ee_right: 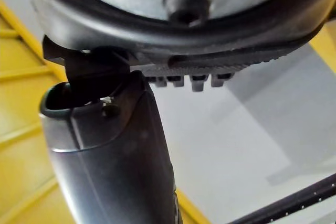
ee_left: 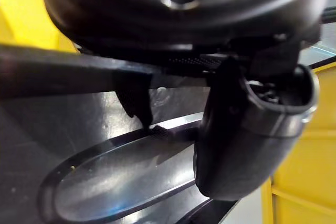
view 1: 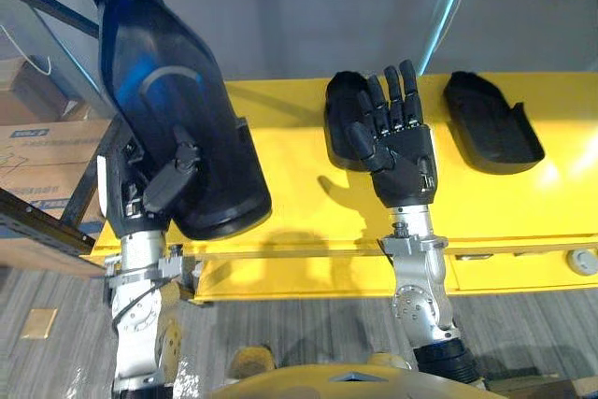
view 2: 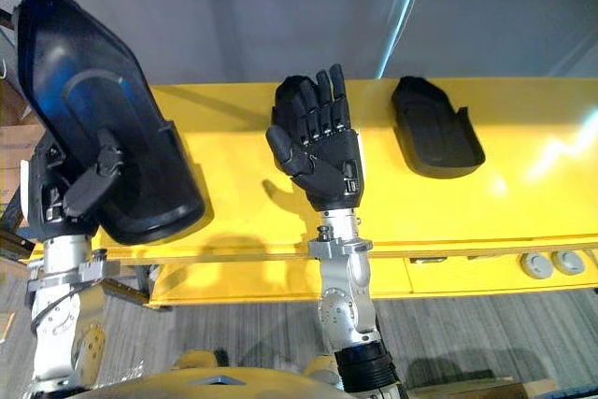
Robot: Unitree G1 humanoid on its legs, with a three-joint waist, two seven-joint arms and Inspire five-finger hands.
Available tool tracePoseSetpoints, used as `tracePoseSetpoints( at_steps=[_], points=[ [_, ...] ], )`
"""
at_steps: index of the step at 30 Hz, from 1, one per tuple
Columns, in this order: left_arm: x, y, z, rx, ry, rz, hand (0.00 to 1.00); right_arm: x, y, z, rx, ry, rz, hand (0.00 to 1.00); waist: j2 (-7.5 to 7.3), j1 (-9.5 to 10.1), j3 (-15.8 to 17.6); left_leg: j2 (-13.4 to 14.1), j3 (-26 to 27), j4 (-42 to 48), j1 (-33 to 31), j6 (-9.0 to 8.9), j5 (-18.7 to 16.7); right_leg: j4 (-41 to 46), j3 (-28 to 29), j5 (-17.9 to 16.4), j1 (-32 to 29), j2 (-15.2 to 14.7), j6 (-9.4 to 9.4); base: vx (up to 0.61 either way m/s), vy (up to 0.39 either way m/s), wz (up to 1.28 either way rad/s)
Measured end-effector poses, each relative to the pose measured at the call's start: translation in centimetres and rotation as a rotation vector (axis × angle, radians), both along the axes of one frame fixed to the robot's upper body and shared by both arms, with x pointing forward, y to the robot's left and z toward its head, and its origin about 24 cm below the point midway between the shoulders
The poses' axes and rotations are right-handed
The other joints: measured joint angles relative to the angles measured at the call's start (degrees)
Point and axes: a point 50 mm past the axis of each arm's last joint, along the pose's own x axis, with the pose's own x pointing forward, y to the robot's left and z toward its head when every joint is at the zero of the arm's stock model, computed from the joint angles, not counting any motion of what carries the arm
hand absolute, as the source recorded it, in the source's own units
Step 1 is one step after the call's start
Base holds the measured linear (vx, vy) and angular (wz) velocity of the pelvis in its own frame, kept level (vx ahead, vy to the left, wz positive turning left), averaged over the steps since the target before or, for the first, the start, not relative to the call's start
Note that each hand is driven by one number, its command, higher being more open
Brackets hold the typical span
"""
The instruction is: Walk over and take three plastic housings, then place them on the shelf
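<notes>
My left hand (view 1: 157, 186) is shut on a large glossy black plastic housing (view 1: 173, 105), held upright above the left end of the yellow table (view 1: 280, 184). In the left wrist view the thumb (ee_left: 252, 135) presses against the housing's shiny inner face (ee_left: 105, 182). A second black housing (view 1: 342, 123) lies on the table, and my right hand (view 1: 397, 142) hovers open over it with fingers straight, hiding part of it. Further right, apart from both hands, a third housing (view 1: 491, 123) lies flat on the table.
Cardboard boxes (view 1: 42, 151) sit behind a dark metal shelf frame (view 1: 37, 217) at the left. A grey wall runs behind the table. Two round grey discs (view 2: 551, 263) lie on a ledge below the table's front edge, at the right.
</notes>
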Motion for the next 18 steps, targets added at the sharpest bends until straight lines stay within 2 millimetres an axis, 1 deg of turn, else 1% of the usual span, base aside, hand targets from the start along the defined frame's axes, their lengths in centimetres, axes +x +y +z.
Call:
tracePoseSetpoints(
  at_steps=[1, 2, 3, 5, 6, 8, 10, 11, 13, 14, 15, 18],
  points=[
    [0.0, -0.2, 0.0, -0.001, 0.007, -0.009, 0.00, -0.1, -0.6, -0.2, -0.051, 0.012, -0.021, 1.00, 0.90, -0.38, -0.23, 0.29, -0.28, -1.03, -0.03, -0.32, 0.76, -1.37, -0.21, 0.78, 0.19, 0.61, 0.16, -0.05, -0.070, 0.03],
    [0.1, -0.4, 0.2, 0.000, 0.006, -0.013, 0.00, 0.0, -1.4, -0.2, -0.102, 0.011, -0.044, 1.00, 1.62, -0.69, -0.48, 0.73, -0.28, -2.32, -0.07, -0.62, 1.64, -2.19, -0.55, 1.37, 0.02, 1.17, -0.38, -0.05, -0.074, 0.03],
    [0.1, -0.5, 0.2, 0.017, 0.005, -0.006, 0.00, 0.1, -1.8, -0.1, -0.127, 0.010, -0.057, 1.00, 1.82, -0.86, -0.59, 0.93, -0.27, -3.13, 0.00, -0.70, 2.18, -2.72, -0.61, 1.64, -0.04, 1.50, -0.51, -0.04, -0.069, -0.01],
    [0.0, -0.4, 0.4, 0.049, 0.008, 0.021, 0.00, 0.2, -3.4, 0.1, -0.188, 0.004, -0.087, 1.00, 2.33, -1.34, -0.77, 1.70, 0.49, -5.99, 0.53, -1.16, 3.87, -4.28, 0.32, 2.66, -0.73, 2.76, -1.30, -0.05, -0.073, -0.20],
    [0.0, -0.2, 0.4, 0.052, 0.015, 0.032, 0.00, 0.3, -4.3, 0.3, -0.210, 0.005, -0.107, 1.00, 2.42, -1.42, -0.75, 2.04, 1.09, -7.05, 0.70, -1.36, 4.51, -5.24, 0.70, 3.51, -1.10, 3.38, -1.33, -0.04, -0.072, -0.25],
    [0.4, 0.5, 0.0, 0.069, 0.057, 0.056, 0.00, 0.2, -5.2, 0.4, -0.227, 0.016, -0.130, 1.00, 2.49, -1.91, -0.74, 2.11, 1.48, -8.81, 1.58, -1.45, 5.55, -5.93, 1.01, 4.02, -1.06, 3.76, -1.49, -0.02, -0.048, -0.15],
    [1.1, 1.4, -0.8, 0.097, 0.109, 0.072, 0.00, 0.2, -5.7, 0.4, -0.235, 0.021, -0.131, 1.00, 2.64, -2.33, -0.78, 2.07, 1.81, -10.06, 2.50, -1.45, 6.18, -5.79, 1.26, 4.04, -0.95, 3.79, -1.49, -0.01, -0.015, -0.07],
    [2.3, 2.6, -1.5, 0.143, 0.168, 0.096, 0.00, 0.1, -5.7, 0.4, -0.235, 0.021, -0.125, 1.00, 2.82, -2.89, -0.76, 1.97, 1.82, -10.71, 2.67, -1.44, 6.62, -5.66, 1.43, 4.07, -1.13, 3.76, -1.46, -0.03, -0.011, -0.03],
    [3.6, 3.6, -2.2, 0.194, 0.231, 0.126, 0.00, -0.2, -5.8, 0.6, -0.238, 0.011, -0.123, 1.00, 2.89, -2.88, -0.74, 1.91, 1.97, -11.10, 2.42, -1.39, 6.98, -5.41, 1.74, 4.12, -1.83, 3.74, -1.49, -0.05, -0.003, -0.03],
    [4.5, 4.4, -2.8, 0.209, 0.281, 0.148, 0.00, -0.2, -5.5, 0.8, -0.244, 0.000, -0.110, 1.00, 2.95, -3.02, -0.70, 1.86, 2.23, -11.71, 2.30, -1.32, 7.44, -5.17, 1.96, 4.14, -2.50, 3.74, -1.51, -0.05, -0.002, -0.09],
    [5.3, 5.2, -3.4, 0.208, 0.321, 0.169, 0.00, -0.2, -5.3, 0.8, -0.257, -0.005, -0.088, 1.00, 3.06, -3.08, -0.62, 1.85, 2.44, -11.94, 2.21, -1.28, 7.65, -4.66, 2.24, 4.07, -3.15, 3.71, -1.61, -0.03, -0.002, -0.09],
    [6.5, 6.4, -3.9, 0.151, 0.355, 0.206, 0.00, -0.2, -4.6, 0.6, -0.297, -0.008, -0.014, 1.00, 3.65, -3.11, -0.28, 1.84, 3.12, -11.95, 2.23, -1.23, 7.73, -4.02, 3.38, 4.02, -3.98, 3.73, -1.67, -0.02, 0.000, -0.11]
  ],
)
